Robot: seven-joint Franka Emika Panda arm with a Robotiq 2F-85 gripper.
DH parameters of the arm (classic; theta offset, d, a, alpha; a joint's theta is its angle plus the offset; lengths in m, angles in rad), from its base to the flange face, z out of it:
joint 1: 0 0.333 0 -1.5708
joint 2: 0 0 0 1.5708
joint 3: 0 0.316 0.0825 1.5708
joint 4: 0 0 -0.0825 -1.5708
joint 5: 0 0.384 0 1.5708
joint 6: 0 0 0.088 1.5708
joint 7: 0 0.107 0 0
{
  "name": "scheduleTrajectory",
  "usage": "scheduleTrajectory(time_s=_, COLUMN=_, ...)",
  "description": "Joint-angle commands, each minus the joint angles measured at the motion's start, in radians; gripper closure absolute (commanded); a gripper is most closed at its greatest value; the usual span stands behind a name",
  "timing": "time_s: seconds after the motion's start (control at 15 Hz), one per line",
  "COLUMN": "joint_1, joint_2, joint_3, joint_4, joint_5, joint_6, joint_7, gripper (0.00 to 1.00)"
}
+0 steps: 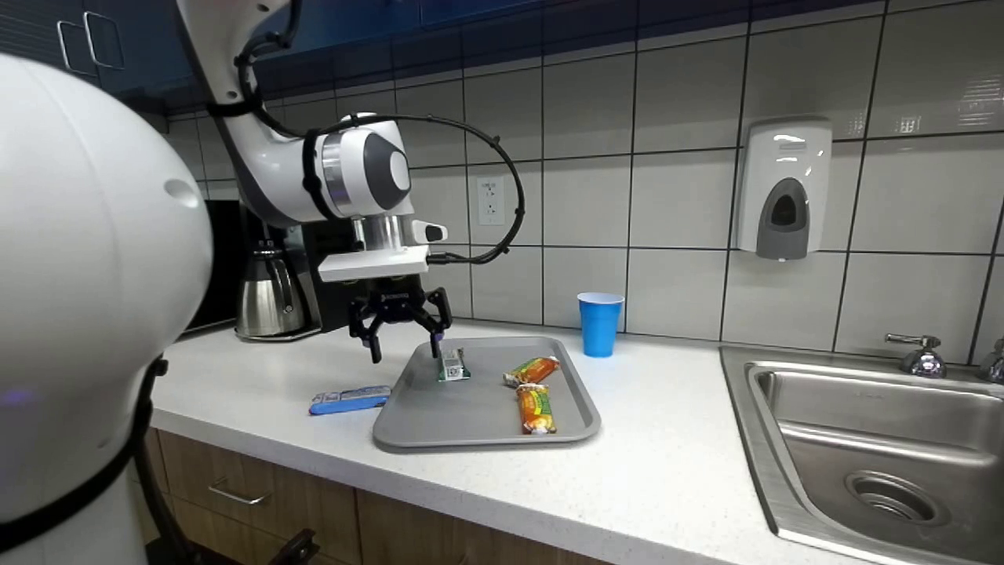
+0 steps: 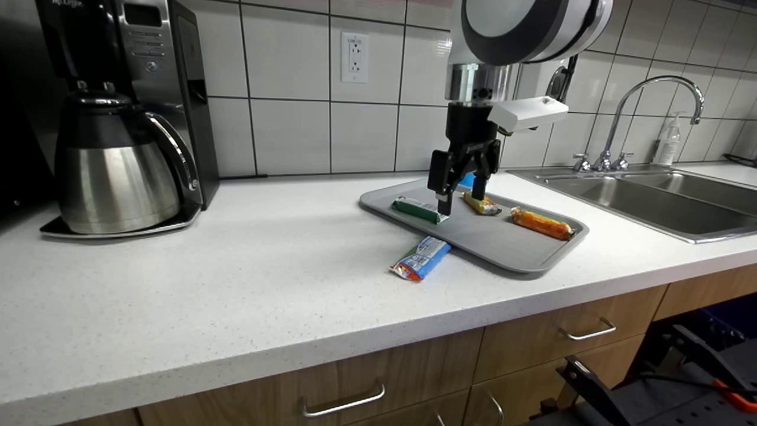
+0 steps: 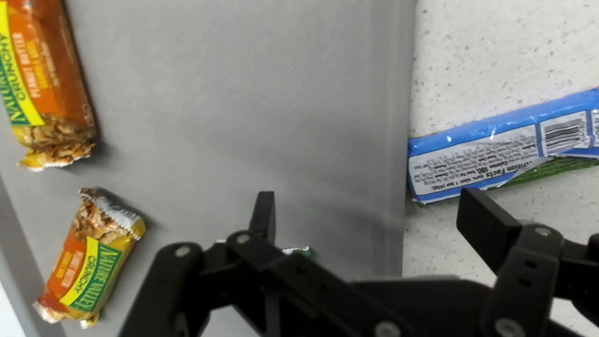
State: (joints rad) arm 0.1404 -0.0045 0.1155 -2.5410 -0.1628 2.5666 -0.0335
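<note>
Holding the gripper [image 1: 406, 353] remotely over the tray edge [image 3: 395, 121], empty fingers [image 3: 486, 227] spread, I count two orange bars [image 2: 541, 223] and one green bar [image 2: 417, 209] aboard; the blue bar [image 1: 350, 402] lies outside.

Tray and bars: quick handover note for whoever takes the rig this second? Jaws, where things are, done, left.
Jaws: open, holding nothing, above the edge of the tray.
On the tray: green bar, near one fingertip, and two orange bars.
Blue bar: on the counter, right beside the tray; can't tell if they touch.
Done: three bars lie on the tray.
Left: probably the blue bar, the only bar in view off the tray; not gripped yet.
</note>
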Motion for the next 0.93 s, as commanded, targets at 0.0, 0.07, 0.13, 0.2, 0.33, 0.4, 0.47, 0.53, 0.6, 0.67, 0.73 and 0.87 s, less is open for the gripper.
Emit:
scheduleTrajectory(time_s=0.0, joint_1=0.028, joint_2=-0.042, joint_3=0.039, joint_4=-0.024, joint_5=0.037, joint_6=-0.038, joint_7=0.19, gripper=0.0)
scheduleTrajectory(time_s=0.07, joint_1=0.037, joint_2=-0.04, joint_3=0.048, joint_4=-0.024, joint_5=0.043, joint_6=-0.037, joint_7=0.239, gripper=0.0)
scheduleTrajectory(time_s=0.13, joint_1=0.045, joint_2=-0.035, joint_3=0.056, joint_4=-0.023, joint_5=0.047, joint_6=-0.039, joint_7=0.289, gripper=0.0)
scheduleTrajectory(time_s=0.2, joint_1=0.05, joint_2=-0.032, joint_3=0.062, joint_4=-0.023, joint_5=0.052, joint_6=-0.04, joint_7=0.331, gripper=0.0)
scheduleTrajectory(time_s=0.33, joint_1=0.061, joint_2=-0.026, joint_3=0.073, joint_4=-0.022, joint_5=0.058, joint_6=-0.051, joint_7=0.426, gripper=0.0)
scheduleTrajectory(time_s=0.4, joint_1=0.064, joint_2=-0.023, joint_3=0.076, joint_4=-0.02, joint_5=0.048, joint_6=-0.058, joint_7=0.479, gripper=0.0)
scheduleTrajectory(time_s=0.47, joint_1=0.067, joint_2=-0.02, joint_3=0.079, joint_4=-0.019, joint_5=0.047, joint_6=-0.062, joint_7=0.523, gripper=0.0)
scheduleTrajectory(time_s=0.53, joint_1=0.069, joint_2=-0.016, joint_3=0.081, joint_4=-0.016, joint_5=0.048, joint_6=-0.061, joint_7=0.567, gripper=0.0)
scheduleTrajectory(time_s=0.6, joint_1=0.071, joint_2=-0.012, joint_3=0.082, joint_4=-0.015, joint_5=0.048, joint_6=-0.06, joint_7=0.602, gripper=0.0)
scheduleTrajectory(time_s=0.67, joint_1=0.073, joint_2=-0.005, joint_3=0.084, joint_4=-0.012, joint_5=0.051, joint_6=-0.061, joint_7=0.636, gripper=0.0)
scheduleTrajectory(time_s=0.73, joint_1=0.075, joint_2=0.002, joint_3=0.085, joint_4=-0.011, joint_5=0.048, joint_6=-0.056, joint_7=0.673, gripper=0.0)
scheduleTrajectory(time_s=0.87, joint_1=0.079, joint_2=0.022, joint_3=0.085, joint_4=-0.002, joint_5=0.051, joint_6=-0.061, joint_7=0.73, gripper=0.0)
